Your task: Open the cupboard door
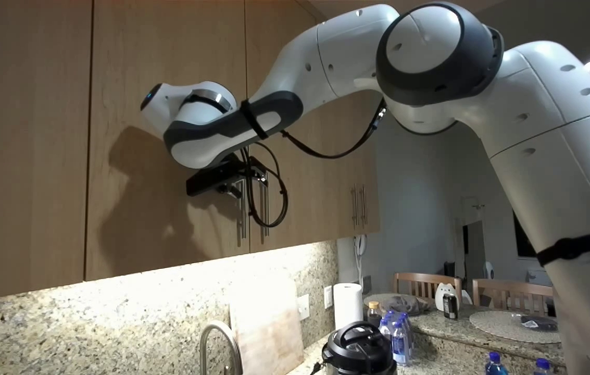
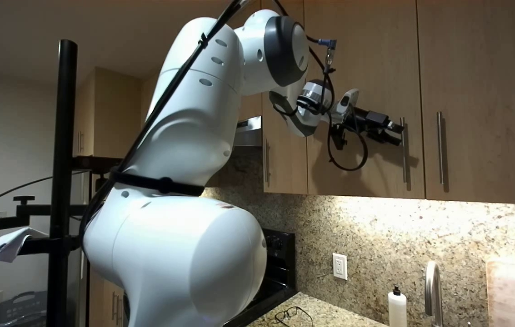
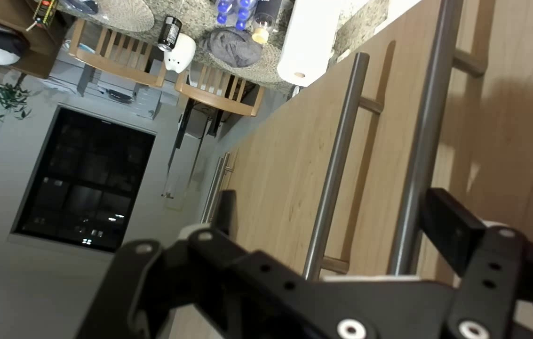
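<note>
Now, at left we have the cupboard door (image 1: 164, 224), closed flush, its lower edge above a speckled wall (image 1: 143, 323). Near its right edge the gripper (image 3: 334, 207) has its jaws wide apart, one finger (image 3: 452, 223) touching or just beside the bar handle (image 3: 424, 146); we cannot tell which. Rightward come a lidded cooker (image 1: 360, 349), contents hidden, and blue-capped bottles (image 1: 399, 341); past the last cabinet (image 1: 344, 182) lies open room.

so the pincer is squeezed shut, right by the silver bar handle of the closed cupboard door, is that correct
Not shut: the wrist view shows the pincer open, its fingers spread well apart. It is by the silver bar handle of the closed cupboard door, as you say.
</note>
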You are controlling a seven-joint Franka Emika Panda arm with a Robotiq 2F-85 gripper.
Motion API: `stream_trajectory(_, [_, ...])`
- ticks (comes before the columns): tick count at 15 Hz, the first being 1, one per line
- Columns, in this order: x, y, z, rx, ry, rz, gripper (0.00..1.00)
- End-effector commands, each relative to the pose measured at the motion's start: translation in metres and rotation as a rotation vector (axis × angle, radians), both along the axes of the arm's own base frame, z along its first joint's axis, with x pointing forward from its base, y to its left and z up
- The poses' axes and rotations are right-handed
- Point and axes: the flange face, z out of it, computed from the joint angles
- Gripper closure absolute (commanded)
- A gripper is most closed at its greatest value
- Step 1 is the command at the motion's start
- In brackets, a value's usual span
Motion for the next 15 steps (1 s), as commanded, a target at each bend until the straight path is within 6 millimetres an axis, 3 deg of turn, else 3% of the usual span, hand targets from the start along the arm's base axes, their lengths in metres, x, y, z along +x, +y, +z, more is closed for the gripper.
stream_trajectory(1, [0.026,-0.014,-0.003,-0.048,-0.072,-0.005,0.0])
stream_trajectory(8, [0.014,-0.02,0.006,-0.034,-0.09,0.079,0.0])
stream_trajectory(15, [0.0,-0.033,-0.005,-0.086,-0.134,0.175,0.0])
